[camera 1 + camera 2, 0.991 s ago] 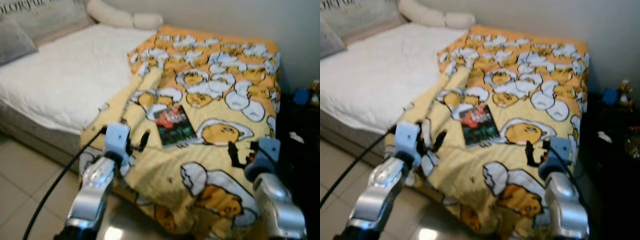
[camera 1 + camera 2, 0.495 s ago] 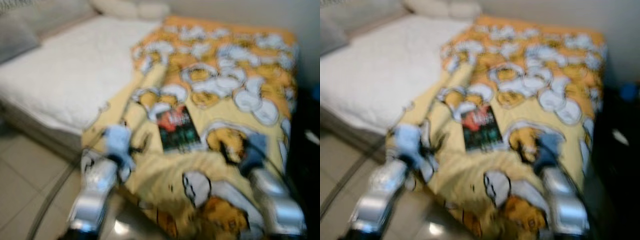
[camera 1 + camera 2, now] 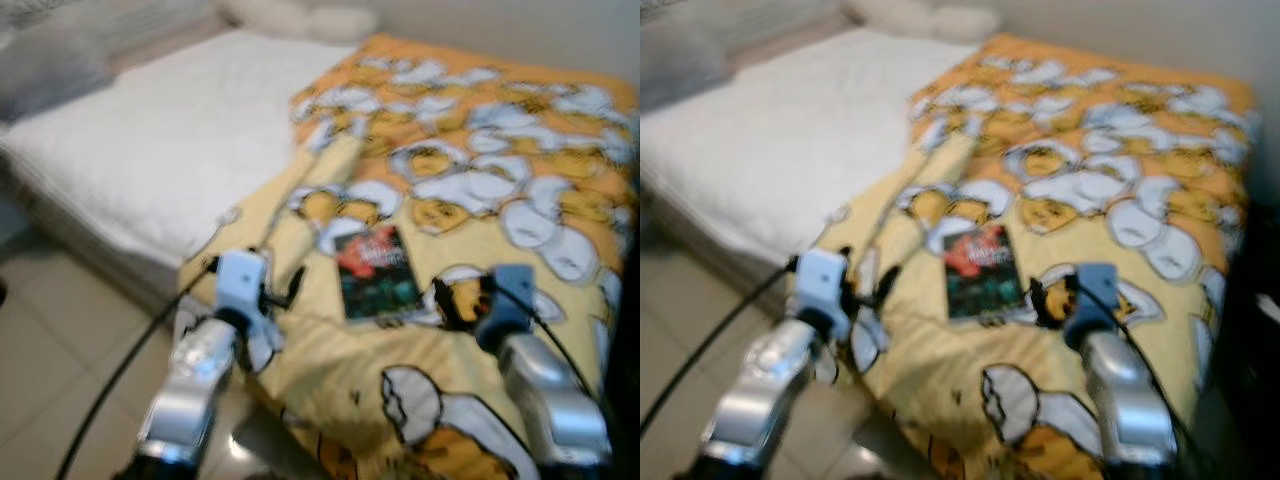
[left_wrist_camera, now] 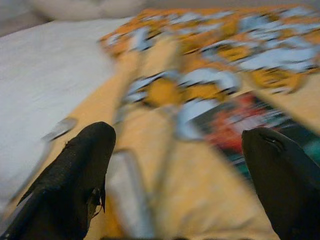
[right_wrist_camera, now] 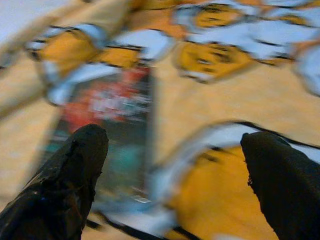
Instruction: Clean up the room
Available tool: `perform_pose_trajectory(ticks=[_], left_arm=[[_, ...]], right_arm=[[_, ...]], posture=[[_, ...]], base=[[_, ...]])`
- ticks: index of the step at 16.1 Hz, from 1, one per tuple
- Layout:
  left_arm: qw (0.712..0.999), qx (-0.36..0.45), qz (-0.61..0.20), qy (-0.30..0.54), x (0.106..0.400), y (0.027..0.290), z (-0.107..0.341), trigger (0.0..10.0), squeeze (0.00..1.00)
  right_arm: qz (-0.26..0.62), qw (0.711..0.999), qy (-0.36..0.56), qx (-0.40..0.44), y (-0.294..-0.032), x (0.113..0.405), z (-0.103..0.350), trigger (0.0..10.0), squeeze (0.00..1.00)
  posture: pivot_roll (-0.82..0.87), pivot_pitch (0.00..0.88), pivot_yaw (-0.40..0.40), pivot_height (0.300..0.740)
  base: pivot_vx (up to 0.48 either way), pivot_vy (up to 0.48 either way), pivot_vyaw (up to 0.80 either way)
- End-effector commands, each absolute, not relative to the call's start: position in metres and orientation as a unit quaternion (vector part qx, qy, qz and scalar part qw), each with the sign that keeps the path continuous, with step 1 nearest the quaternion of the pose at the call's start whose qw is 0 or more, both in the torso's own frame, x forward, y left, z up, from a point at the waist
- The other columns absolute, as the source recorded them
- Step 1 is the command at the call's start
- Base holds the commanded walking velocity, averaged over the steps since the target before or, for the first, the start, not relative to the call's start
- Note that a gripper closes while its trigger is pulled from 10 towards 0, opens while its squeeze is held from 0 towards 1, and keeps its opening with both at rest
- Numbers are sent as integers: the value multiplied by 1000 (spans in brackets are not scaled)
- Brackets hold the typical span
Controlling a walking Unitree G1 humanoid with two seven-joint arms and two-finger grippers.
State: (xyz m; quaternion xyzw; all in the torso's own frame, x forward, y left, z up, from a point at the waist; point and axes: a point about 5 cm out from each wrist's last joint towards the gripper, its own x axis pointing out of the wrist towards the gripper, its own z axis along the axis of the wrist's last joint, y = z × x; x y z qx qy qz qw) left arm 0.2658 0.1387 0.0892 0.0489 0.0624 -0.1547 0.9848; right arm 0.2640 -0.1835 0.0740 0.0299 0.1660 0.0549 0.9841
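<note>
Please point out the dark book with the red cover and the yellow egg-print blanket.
dark book with red cover (image 3: 377, 272), left eye view, cover middle.
yellow egg-print blanket (image 3: 480, 190), left eye view, flat upper part.

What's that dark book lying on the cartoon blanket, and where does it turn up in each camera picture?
Left eye: book at centre, between both tools.
Right eye: book at centre.
Left wrist: book beside the far finger.
Right wrist: book, blurred.
Shared landmark: the yellow egg-print blanket under it.
</note>
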Motion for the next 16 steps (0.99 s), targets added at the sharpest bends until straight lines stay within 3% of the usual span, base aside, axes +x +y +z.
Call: perform_pose_trajectory(ticks=[1,8,9,14,15,16], left_arm=[[985,51,-153,63,266,138,90,10000,663],[980,61,-175,71,265,135,88,10000,667],[973,71,-203,80,264,133,87,10000,667],[945,101,-295,105,261,130,86,10000,667],[932,113,-326,109,256,132,89,10000,667],[930,117,-332,109,253,135,92,10000,667]], right_arm=[[54,983,174,26,-186,262,73,10000,0],[65,983,170,35,-183,268,74,10000,0],[70,982,166,49,-182,276,74,10000,1000],[73,973,182,119,-182,315,70,10000,1000],[73,968,195,138,-184,331,70,10000,925],[69,966,204,143,-186,337,70,10000,0]], posture=[[-95,0,33,740],[-91,0,38,740],[-87,0,44,740],[-61,0,48,740],[-1,0,29,740],[7,0,26,740]], base=[[0,0,0],[0,0,0],[0,0,0],[0,0,0],[0,0,0],[0,0,0]])
